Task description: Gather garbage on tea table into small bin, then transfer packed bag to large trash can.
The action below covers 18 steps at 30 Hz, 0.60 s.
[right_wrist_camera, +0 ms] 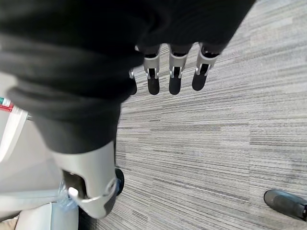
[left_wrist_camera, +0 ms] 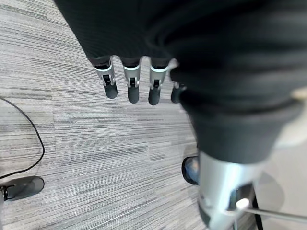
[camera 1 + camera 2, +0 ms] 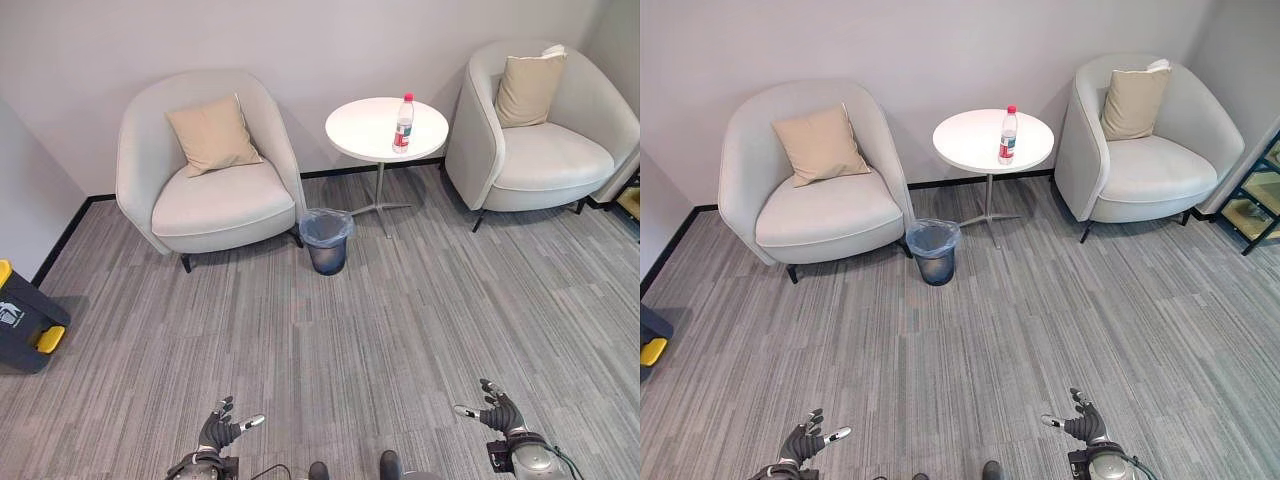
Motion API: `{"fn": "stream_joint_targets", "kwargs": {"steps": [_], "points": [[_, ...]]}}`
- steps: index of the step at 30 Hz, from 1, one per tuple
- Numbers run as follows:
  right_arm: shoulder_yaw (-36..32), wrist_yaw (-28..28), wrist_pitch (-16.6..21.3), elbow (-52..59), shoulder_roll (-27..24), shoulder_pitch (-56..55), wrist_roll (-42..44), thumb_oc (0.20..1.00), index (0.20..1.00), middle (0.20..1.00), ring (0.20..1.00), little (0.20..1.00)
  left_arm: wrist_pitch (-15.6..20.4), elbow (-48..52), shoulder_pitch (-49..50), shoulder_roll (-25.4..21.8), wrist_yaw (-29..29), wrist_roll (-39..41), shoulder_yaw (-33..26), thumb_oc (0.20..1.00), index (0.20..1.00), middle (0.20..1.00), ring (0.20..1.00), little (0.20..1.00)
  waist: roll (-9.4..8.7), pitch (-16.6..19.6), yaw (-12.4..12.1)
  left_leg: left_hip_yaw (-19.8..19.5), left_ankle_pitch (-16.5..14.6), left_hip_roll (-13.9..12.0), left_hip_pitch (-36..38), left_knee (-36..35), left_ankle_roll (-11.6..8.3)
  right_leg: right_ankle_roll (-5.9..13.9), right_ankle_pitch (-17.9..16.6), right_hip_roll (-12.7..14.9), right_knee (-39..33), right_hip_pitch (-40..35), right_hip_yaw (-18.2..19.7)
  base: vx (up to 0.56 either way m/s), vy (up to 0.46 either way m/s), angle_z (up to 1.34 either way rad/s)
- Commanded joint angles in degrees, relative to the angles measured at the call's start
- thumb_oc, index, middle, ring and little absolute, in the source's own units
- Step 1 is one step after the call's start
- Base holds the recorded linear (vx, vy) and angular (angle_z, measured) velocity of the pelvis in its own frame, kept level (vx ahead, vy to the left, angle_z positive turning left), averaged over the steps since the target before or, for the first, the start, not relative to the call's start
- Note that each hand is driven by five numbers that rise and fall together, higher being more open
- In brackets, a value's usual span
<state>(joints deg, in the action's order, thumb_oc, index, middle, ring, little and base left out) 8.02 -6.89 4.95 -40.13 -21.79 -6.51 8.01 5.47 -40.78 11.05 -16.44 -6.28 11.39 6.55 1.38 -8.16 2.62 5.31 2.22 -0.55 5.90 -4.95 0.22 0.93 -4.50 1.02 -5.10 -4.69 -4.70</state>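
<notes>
Both hands hang low over the grey carpet, the left hand and right hand with fingers straight and relaxed, holding and touching nothing. Well ahead of them, a plastic bottle with a red cap and red label stands upright on the round white tea table; its print is too small to read. The small bin, lined with a bag, sits on the floor just beside the table's base.

no readable text, bottle label (too small)
</notes>
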Motion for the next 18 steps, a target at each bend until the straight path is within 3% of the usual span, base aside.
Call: {"fn": "stream_joint_targets", "kwargs": {"steps": [1,12,18], "points": [[-1.0,-1.0,1.9,-0.4,0.2,3.2,2.3,1.0,1.0,1.0,1.0,1.0,1.4,-0.7,-3.2,-1.8,-0.6,1.8,-0.1,1.0,1.0,1.0,1.0,1.0,-2.04,0.5,-0.2,1.2,-5.7,-0.3,0.4,2.0,-2.39,5.36,7.9,3.3,0.9,-3.2,-1.3,0.0,0.0,0.0],[-1.4,-1.3,0.7,-1.5,-0.2,5.0,3.5,1.0,1.0,1.0,1.0,1.0,1.2,1.3,-4.0,-2.8,-0.6,3.1,0.1,1.0,1.0,1.0,1.0,1.0,-2.66,-0.7,-0.9,0.6,-8.3,1.0,-4.8,8.3,-0.94,5.83,8.1,4.6,4.0,0.5,0.2,0.01,0.038,-0.06],[-2.3,-1.5,0.2,-1.7,-0.4,6.1,3.7,1.0,1.0,1.0,1.0,1.0,1.5,2.2,-3.9,-3.6,-0.6,3.1,-0.6,1.0,1.0,1.0,1.0,1.0,-2.93,-1.3,-1.7,0.8,-10.2,2.3,-7.2,10.9,0.36,7.2,8.1,5.6,7.5,3.8,1.8,0.02,0.099,-0.11]]}}
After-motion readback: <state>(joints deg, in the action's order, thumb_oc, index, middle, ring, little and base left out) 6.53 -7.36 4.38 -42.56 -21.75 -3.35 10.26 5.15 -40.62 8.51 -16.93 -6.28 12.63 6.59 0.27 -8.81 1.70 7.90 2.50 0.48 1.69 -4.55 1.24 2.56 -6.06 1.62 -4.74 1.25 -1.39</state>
